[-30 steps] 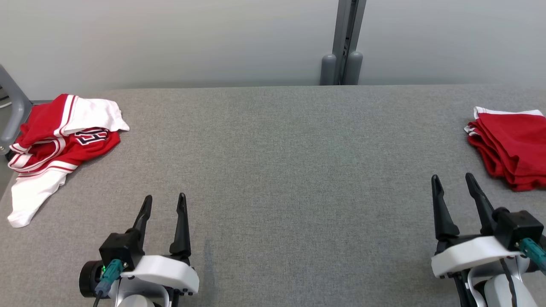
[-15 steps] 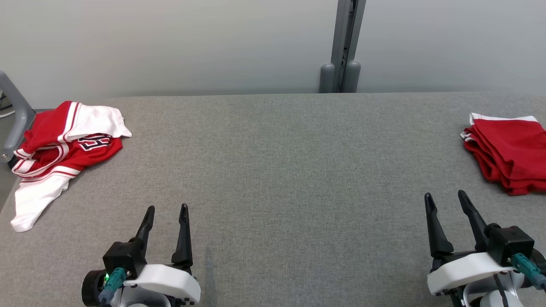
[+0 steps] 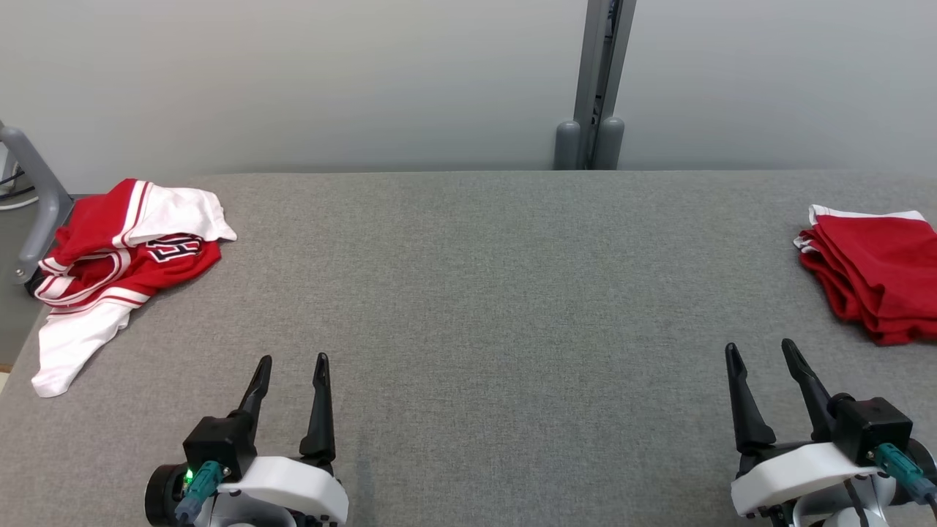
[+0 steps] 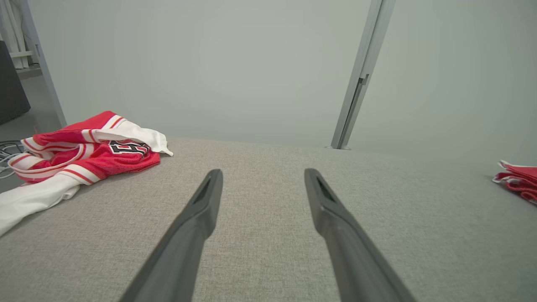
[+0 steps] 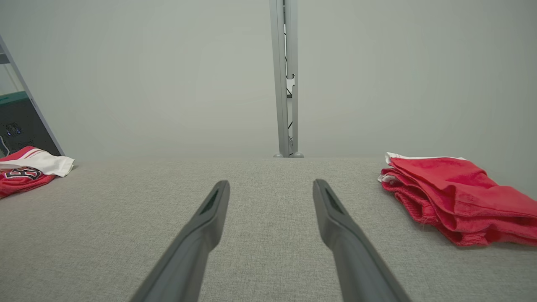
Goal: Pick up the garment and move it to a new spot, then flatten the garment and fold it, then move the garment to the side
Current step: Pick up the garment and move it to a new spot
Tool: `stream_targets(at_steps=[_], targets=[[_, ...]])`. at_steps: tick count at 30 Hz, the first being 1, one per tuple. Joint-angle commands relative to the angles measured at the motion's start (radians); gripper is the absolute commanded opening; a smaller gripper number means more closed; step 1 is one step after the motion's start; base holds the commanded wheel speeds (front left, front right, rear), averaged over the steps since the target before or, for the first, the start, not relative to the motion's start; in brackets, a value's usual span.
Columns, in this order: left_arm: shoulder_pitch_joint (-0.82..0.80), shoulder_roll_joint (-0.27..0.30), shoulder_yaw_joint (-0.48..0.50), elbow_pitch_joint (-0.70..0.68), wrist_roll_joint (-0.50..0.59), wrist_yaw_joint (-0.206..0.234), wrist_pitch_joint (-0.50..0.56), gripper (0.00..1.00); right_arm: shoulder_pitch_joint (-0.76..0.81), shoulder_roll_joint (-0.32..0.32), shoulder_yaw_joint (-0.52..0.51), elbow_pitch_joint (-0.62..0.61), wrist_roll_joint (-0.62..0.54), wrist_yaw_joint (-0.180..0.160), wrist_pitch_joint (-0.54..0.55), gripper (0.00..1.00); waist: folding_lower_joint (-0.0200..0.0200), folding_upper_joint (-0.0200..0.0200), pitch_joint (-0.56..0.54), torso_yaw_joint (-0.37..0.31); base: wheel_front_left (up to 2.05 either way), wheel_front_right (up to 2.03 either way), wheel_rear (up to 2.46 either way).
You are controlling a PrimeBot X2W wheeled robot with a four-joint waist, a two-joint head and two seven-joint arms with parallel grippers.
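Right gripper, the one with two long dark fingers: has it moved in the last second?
Yes. Judged against the folded red cloth garment, the right gripper has drawn back slightly, toward the robot's body.

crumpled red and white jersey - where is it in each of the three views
Head view: the crumpled red and white jersey lies at the far left, mid-height.
Left wrist view: the jersey sits at the left, mid-height.
Right wrist view: the jersey is small at the left edge, partly cut off.
Shared landmark: the grey upright post behind the grey table, right of the jersey in every view.
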Motion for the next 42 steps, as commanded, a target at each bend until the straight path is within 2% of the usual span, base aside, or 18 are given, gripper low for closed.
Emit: stream_targets(at_steps=[1,8,15,18,23,37,42], targets=[[0.010,0.003,-0.002,0.004,0.004,-0.004,-0.001,1.00,0.008,-0.004,-0.004,0.001,-0.004,0.000,-0.002,1.00,0.0000,0.0000,-0.003,0.010,0.00,0.00,0.00],[-0.016,0.003,0.000,0.001,0.013,-0.004,-0.001,1.00,0.011,-0.004,-0.005,-0.008,-0.001,0.000,-0.002,1.00,0.0000,0.0000,-0.005,0.083,0.00,0.00,0.00],[-0.031,0.012,0.024,-0.008,0.022,0.000,-0.001,1.00,-0.006,-0.004,-0.011,-0.020,0.005,0.000,-0.003,1.00,0.0000,0.0000,0.006,0.250,0.00,0.00,0.00],[-0.032,0.013,0.041,-0.016,0.020,0.001,-0.001,1.00,-0.012,-0.004,-0.013,-0.025,-0.005,0.000,-0.004,1.00,0.0000,0.0000,0.015,0.355,0.00,0.00,0.00],[-0.018,0.014,0.067,-0.025,0.016,0.001,-0.001,1.00,-0.020,-0.005,-0.007,-0.028,-0.009,0.000,-0.004,1.00,0.0000,0.0000,0.023,0.452,0.00,0.00,0.00],[0.024,0.005,0.110,-0.078,0.008,0.011,-0.001,1.00,-0.074,-0.005,0.040,-0.008,-0.014,0.000,-0.003,1.00,0.0000,0.0000,0.068,0.479,0.00,0.00,0.00],[-0.030,0.006,0.106,-0.061,0.000,-0.011,-0.001,1.00,-0.056,-0.006,0.008,-0.037,-0.041,0.000,0.006,1.00,0.0000,0.0000,0.095,0.479,0.00,0.00,0.00]])
